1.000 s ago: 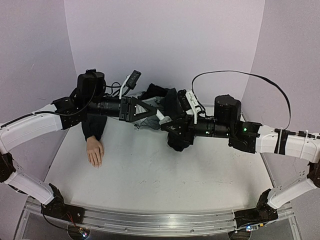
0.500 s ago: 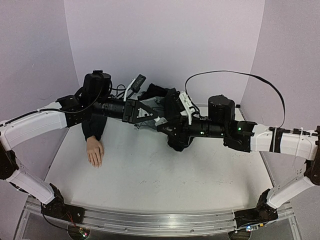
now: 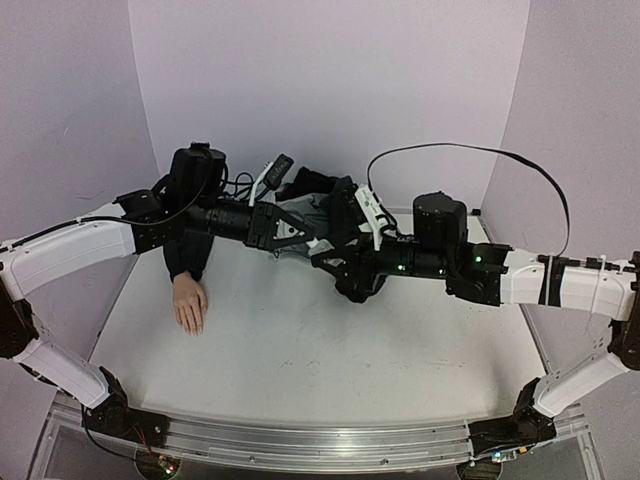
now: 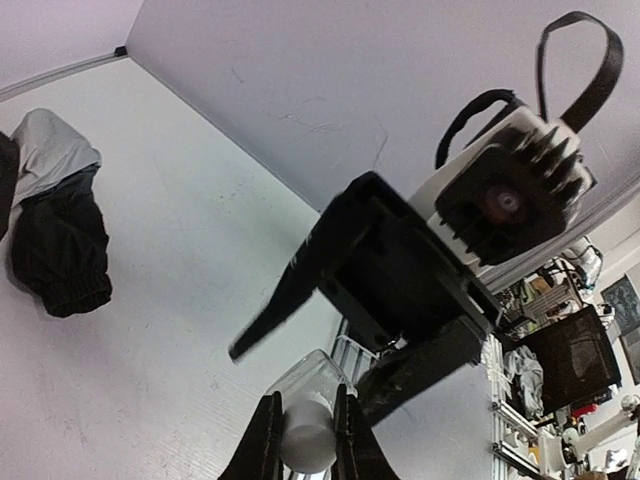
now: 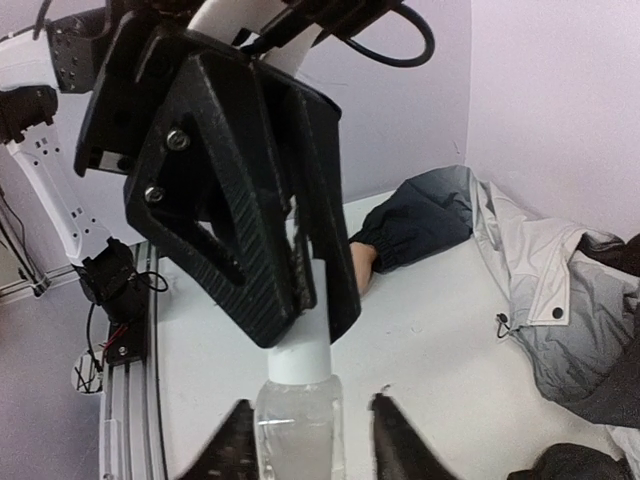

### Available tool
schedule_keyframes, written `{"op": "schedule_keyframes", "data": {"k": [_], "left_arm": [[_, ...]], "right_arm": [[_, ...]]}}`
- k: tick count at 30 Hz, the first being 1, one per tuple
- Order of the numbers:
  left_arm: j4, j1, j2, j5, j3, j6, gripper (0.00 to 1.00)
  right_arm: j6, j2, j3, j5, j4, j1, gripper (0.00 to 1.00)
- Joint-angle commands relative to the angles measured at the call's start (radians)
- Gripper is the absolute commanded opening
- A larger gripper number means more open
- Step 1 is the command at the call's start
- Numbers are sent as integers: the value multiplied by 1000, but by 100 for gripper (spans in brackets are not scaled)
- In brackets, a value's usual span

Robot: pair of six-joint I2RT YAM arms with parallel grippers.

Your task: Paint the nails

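The pale mannequin hand lies palm down at the table's left, sticking out of a dark sleeve. Its nails are too small to make out. Both grippers meet in mid-air over the back middle of the table. My left gripper is shut on the white cap of a small clear glass bottle. My right gripper is open around the bottle's body. One of its fingers lies against the glass and the other stands apart from it. In the right wrist view the hand peeks out behind the left gripper.
A grey-black jacket is heaped at the back against the wall, with another dark sleeve end hanging below the right gripper. The jacket's pale lining spreads at the right of the right wrist view. A black cable arcs over the right arm.
My left gripper has closed on the bottle's cap. My right gripper, shut on the bottle before, has opened. Both arms have drawn a little closer together.
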Motion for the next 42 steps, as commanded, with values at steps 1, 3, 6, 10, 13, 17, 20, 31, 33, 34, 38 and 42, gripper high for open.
{"op": "schedule_keyframes", "data": {"k": [1,3,6,10,13,17,20,31,33,34,38,42], "left_arm": [[-141,-3,-31,-181,56,79,0],[-235,-3,-45,-318,47,124,0],[-322,0,-65,-513,-3,143,0],[-358,24,-92,-550,-79,134,0],[-387,59,-115,-577,-124,118,0],[-446,116,-151,-647,-184,95,0],[-455,118,-151,-656,-230,80,0],[-273,-99,-35,-790,-396,-109,0],[-208,-108,-28,-800,-452,-133,0],[-185,-110,-17,-809,-472,-142,0],[-168,-126,37,-865,-498,-156,0],[-155,-150,68,-899,-508,-178,2]], "right_arm": [[-11,8,22,174,-21,-2,66],[-1,-2,-9,257,-53,-1,83],[20,-29,-81,383,-91,-3,97],[49,-60,-160,475,-122,-11,98],[66,-73,-191,504,-134,-17,98],[73,-88,-200,556,-138,-21,98],[66,-96,-192,608,-138,-24,98],[94,-171,-192,782,-125,-39,98],[98,-201,-211,785,-117,-42,98],[100,-215,-218,784,-114,-43,98],[112,-253,-235,776,-109,-44,98],[119,-273,-244,780,-109,-46,98]]}}
